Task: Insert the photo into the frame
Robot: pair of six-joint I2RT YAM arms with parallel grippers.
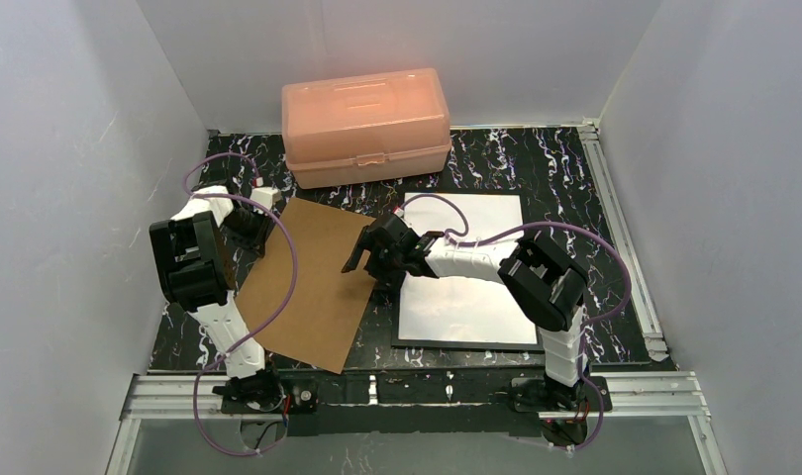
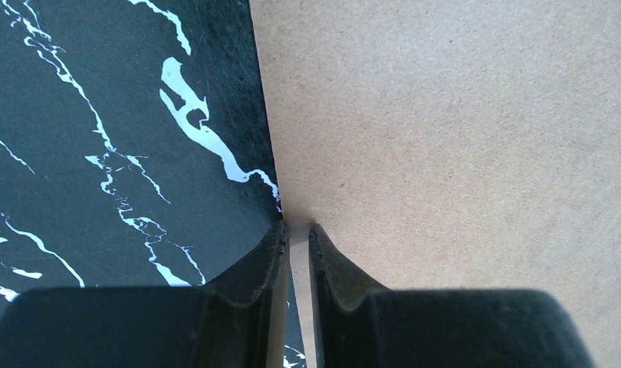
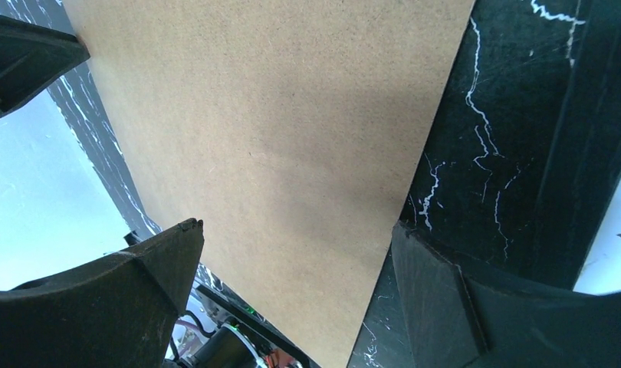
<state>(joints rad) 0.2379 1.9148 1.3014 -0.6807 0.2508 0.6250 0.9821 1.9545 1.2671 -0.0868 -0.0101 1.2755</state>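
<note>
My left pincer (image 2: 298, 230) was closed at the board's edge; my right pincer (image 3: 294, 225) hung wide open over it; the frame (image 1: 466, 343) lay beside, holding a white sheet (image 1: 466, 297), perhaps the photo face-down; backing step, I judged; next, board squarely onto frame.

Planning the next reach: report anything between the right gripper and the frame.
Nothing visible does. The open right gripper is at the brown board's right edge, beside the frame; a white sheet fills it.

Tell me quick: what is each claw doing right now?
Left claw: closed, at the edge of the brown backing board.
Right claw: open, holding nothing, over the same board.
</note>
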